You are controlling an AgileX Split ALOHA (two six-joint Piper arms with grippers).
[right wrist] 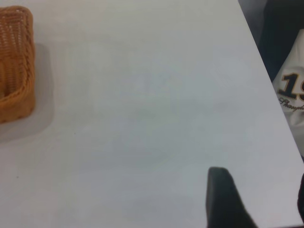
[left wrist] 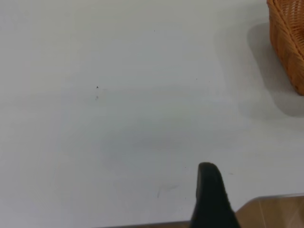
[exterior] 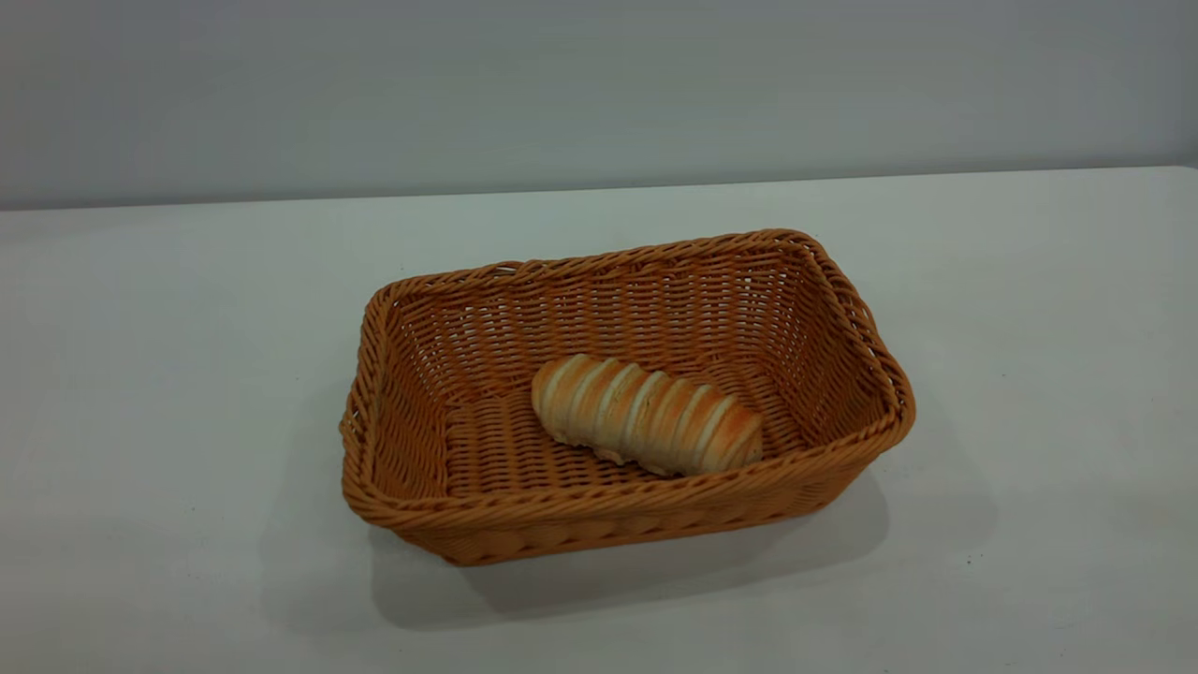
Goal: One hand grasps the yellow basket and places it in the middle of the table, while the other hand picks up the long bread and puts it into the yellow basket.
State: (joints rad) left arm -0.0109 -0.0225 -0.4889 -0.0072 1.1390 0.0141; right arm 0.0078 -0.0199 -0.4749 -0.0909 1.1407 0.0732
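The yellow basket [exterior: 402,440] stands near the middle of the white table [exterior: 150,374]. The long bread [exterior: 646,414] lies inside it on the woven floor, slanted, towards the basket's right half. Neither gripper shows in the exterior view. In the left wrist view one black finger [left wrist: 209,192] of my left gripper [left wrist: 254,190] hangs over bare table, with a basket corner [left wrist: 289,42] far off. In the right wrist view my right gripper [right wrist: 260,190] shows one finger [right wrist: 221,197] and the edge of the other, apart and empty. The basket's end [right wrist: 16,66] is far from it.
The table's edge runs close to my right gripper, with a white garment with dark numerals [right wrist: 290,90] beyond it. A brown surface [left wrist: 273,211] lies past the table's edge by my left gripper. A grey wall [exterior: 599,84] is behind the table.
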